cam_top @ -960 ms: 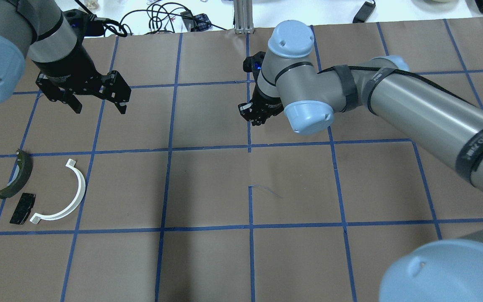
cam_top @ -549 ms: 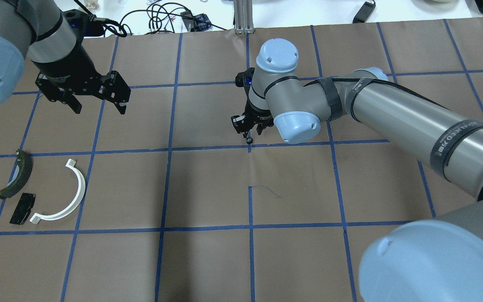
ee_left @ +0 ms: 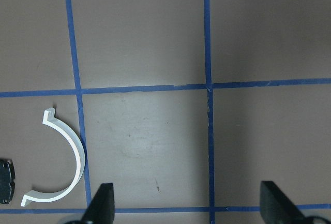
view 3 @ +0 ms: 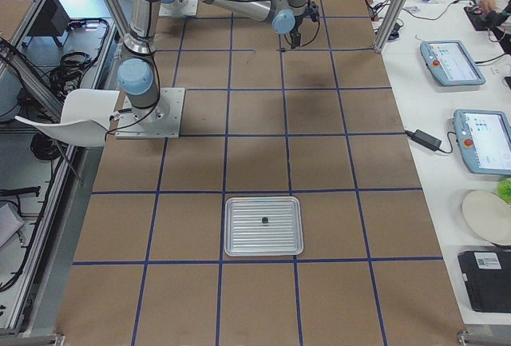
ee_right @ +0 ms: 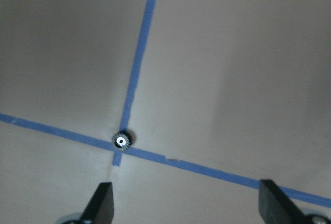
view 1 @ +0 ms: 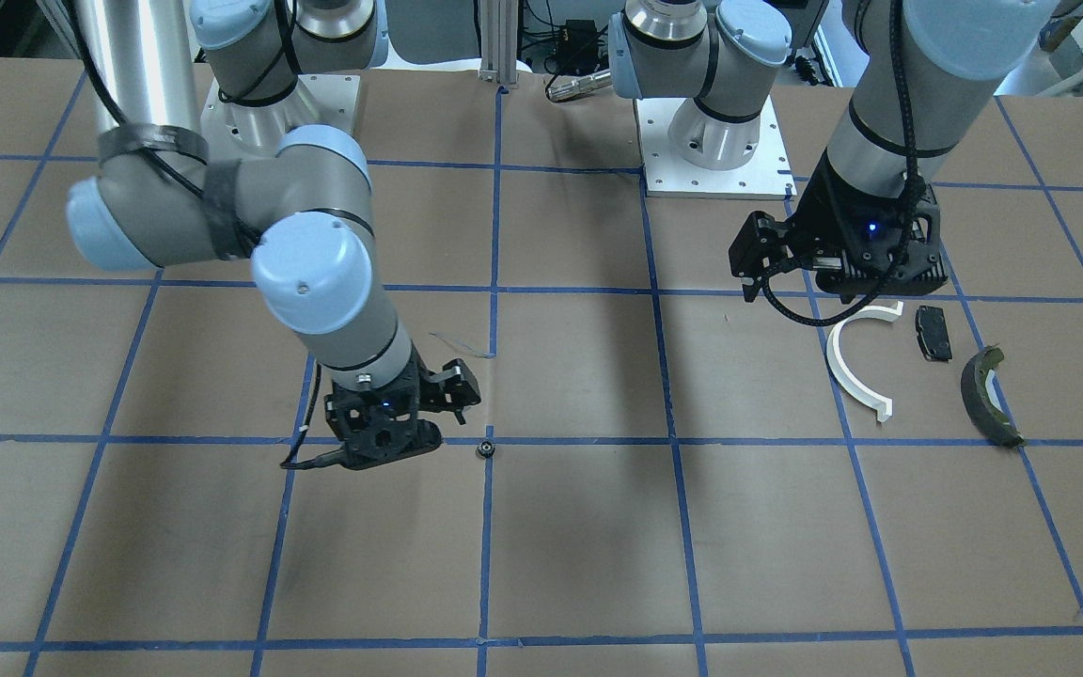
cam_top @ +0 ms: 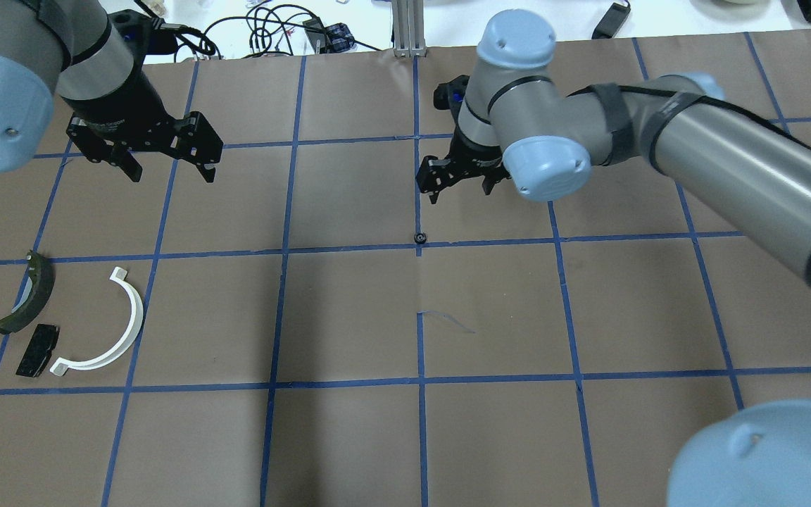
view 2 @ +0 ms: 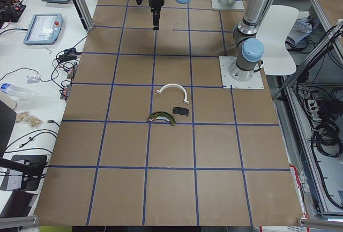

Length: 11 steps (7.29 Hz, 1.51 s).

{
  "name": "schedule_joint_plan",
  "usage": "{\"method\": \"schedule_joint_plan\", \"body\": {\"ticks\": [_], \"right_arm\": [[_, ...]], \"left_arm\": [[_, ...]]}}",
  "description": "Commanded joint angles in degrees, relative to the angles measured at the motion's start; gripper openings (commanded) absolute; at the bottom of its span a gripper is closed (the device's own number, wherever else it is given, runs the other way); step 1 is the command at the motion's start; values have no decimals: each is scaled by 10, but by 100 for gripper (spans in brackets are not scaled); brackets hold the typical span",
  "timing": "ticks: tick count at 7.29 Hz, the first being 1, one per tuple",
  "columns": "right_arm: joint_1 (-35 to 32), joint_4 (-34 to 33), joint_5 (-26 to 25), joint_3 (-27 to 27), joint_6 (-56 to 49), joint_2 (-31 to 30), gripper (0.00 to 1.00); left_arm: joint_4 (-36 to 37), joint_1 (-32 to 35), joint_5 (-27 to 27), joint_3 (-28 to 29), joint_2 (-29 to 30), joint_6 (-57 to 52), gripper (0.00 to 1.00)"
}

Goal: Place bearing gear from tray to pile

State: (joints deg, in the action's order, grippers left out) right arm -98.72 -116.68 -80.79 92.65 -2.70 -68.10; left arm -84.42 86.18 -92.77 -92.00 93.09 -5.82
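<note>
The bearing gear [cam_top: 419, 238] is a tiny dark toothed wheel lying free on a blue tape crossing mid-table; it also shows in the front view [view 1: 484, 449] and the right wrist view [ee_right: 122, 141]. My right gripper [cam_top: 458, 186] hangs open and empty above and just beyond it. The pile lies at the table's left: a white half-ring arc [cam_top: 106, 327], a black pad [cam_top: 38, 350] and an olive curved shoe [cam_top: 27, 296]. My left gripper [cam_top: 170, 169] is open and empty, hovering beyond the pile. The arc [ee_left: 72, 151] shows in the left wrist view.
A metal tray [view 3: 239, 242] stands far off at the robot's right end of the table, with one small dark part [view 3: 263, 220] in it. Blue tape lines grid the brown table cover. Cables lie past the table's far edge [cam_top: 272, 32].
My right gripper came down to the tape crossing, let go of the gear there, then rose and drew back to the right, open. The left gripper shifted slightly.
</note>
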Motion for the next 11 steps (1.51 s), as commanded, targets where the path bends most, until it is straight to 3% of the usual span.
{"method": "schedule_joint_plan", "body": {"ticks": [1, 2, 3, 4, 6, 8, 9, 11], "right_arm": [[121, 42, 6, -8, -90, -65, 100], [184, 46, 8, -8, -105, -80, 100], [240, 64, 3, -7, -126, -89, 100], [289, 98, -2, -6, -174, -91, 100], [389, 123, -57, 0, -262, -85, 100], [478, 69, -65, 7, -444, -71, 100], [531, 66, -58, 7, -480, -50, 100], [595, -69, -54, 7, -490, 7, 100]], "left_arm": [[7, 6, 11, 9, 15, 6, 100], [23, 16, 41, 10, 33, 26, 100], [103, 48, 58, 11, 59, 67, 100], [121, 83, 56, 18, 92, 91, 100], [172, 149, 57, 43, 174, 142, 100], [206, 190, 52, 59, 234, 175, 100], [208, 206, 53, 74, 257, 176, 100], [217, 229, 52, 82, 299, 191, 100]]}}
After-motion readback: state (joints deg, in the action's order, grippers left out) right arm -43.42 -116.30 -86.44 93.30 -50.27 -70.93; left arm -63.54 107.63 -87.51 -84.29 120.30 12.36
